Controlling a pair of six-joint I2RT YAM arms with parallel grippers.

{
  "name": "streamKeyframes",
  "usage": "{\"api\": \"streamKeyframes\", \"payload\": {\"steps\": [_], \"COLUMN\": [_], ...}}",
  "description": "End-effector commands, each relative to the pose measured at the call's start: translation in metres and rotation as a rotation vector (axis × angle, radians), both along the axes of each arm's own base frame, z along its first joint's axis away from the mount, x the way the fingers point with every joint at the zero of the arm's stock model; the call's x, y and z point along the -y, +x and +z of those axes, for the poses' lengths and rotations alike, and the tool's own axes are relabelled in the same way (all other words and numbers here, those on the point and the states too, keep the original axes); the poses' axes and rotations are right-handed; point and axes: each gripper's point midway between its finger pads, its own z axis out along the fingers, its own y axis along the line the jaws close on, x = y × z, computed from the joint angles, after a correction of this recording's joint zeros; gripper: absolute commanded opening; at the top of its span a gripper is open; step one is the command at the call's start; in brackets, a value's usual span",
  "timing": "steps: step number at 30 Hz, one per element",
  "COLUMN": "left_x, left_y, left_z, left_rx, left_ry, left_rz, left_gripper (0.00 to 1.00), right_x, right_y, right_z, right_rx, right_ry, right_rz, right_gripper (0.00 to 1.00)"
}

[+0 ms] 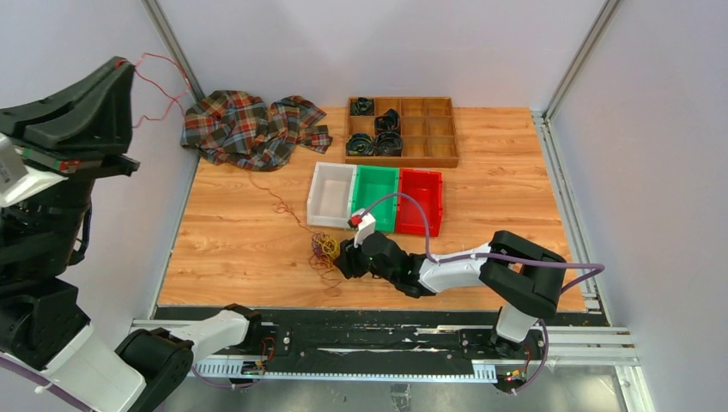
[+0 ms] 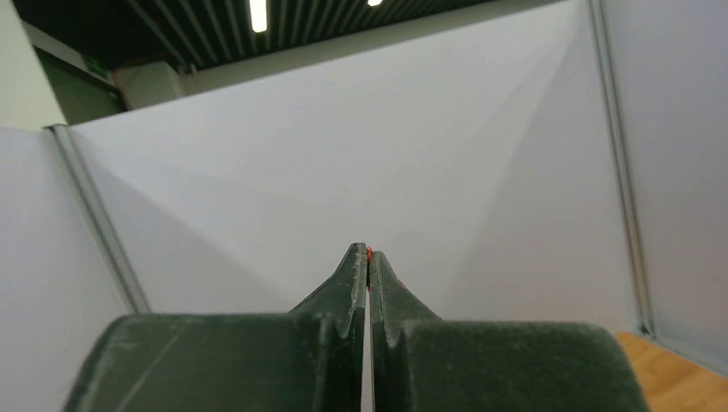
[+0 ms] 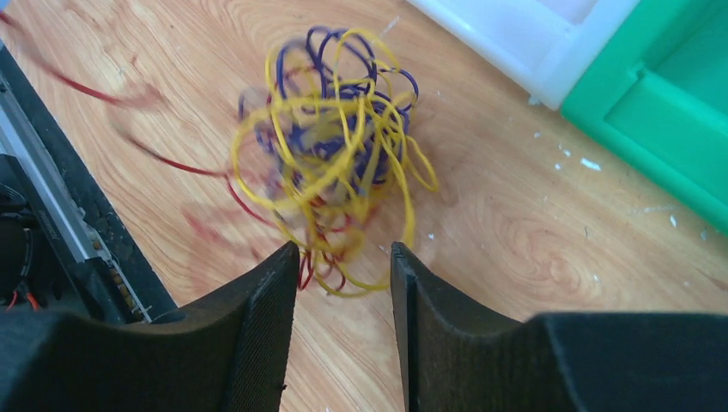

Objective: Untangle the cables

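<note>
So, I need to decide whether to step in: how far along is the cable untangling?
Done: nothing looks fully freed yet. In hand: the left gripper, raised high, is shut on a red cable that seems to trail down toward the tangle. The right gripper sits open at the tangle, its lowest loops between the fingers. Left: yellow, purple and red strands are all knotted in one ball.

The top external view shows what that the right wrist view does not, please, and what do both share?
Only the top external view shows the crumpled plaid cloth, the wooden compartment tray of black coils, the red plastic bin and the raised left claw pinching a thin red cable. Only the right wrist view shows the right claw open, lower loops of the tangle of yellow, purple-blue and red cables between its tips. Both show that tangle, the white plastic bin, the green plastic bin and the wooden table.
</note>
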Motion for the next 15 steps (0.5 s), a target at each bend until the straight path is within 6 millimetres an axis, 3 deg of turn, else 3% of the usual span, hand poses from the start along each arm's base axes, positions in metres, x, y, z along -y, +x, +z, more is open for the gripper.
{"api": "streamKeyframes", "payload": {"steps": [1,5,7,9,13,15], "left_x": [-0.028,-0.045,-0.038,-0.028,-0.015,-0.012], "left_y": [-0.010,-0.022,-0.021,-0.018,-0.009,-0.007], "left_z": [0.032,0.049,0.047,0.039,0.022,0.019], "left_rx": [0.138,0.218,0.206,0.167,0.113,0.098], "left_ry": [-0.098,-0.164,-0.140,-0.110,-0.072,-0.064], "left_rz": [0.120,0.174,0.144,0.098,0.051,0.038], "left_gripper": [0.01,0.01,0.01,0.01,0.01,0.01], "right_x": [0.009,0.019,0.020,0.019,0.013,0.007], "right_y": [-0.002,-0.002,-0.001,0.000,0.006,0.004], "right_z": [-0.015,-0.021,-0.012,0.006,0.072,0.105], "right_rx": [-0.046,-0.065,-0.051,-0.015,0.101,0.165], "right_ry": [0.006,-0.004,0.004,0.005,0.035,0.067], "right_rz": [-0.045,-0.074,-0.067,-0.050,-0.008,0.032], "right_gripper": [0.43,0.35,0.36,0.46,0.58,0.69]}}
